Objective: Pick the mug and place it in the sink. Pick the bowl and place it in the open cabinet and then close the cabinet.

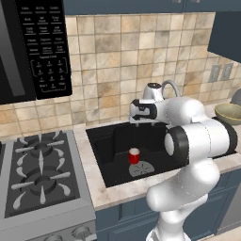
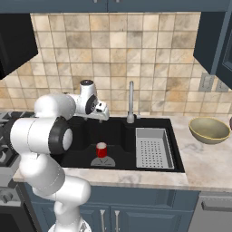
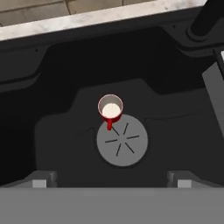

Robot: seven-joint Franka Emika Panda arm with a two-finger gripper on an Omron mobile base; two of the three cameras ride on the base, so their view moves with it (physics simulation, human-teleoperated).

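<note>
A: State the position of the mug.

B: The mug stands upright on the floor of the sink, at the edge of the round grey drain. Its handle points toward the drain.

A: State the condition of the gripper.

B: Released. The 2 finger tips stand wide apart above the basin, and nothing sits between them. The gripper is clear of the mug.

A: Locate the bowl.

B: On the counter to the right of the sink, upright, well apart from the mug.

A: Other items in the sink?

B: The grey perforated tray occupies the right part of the basin. The faucet rises behind it.
</note>
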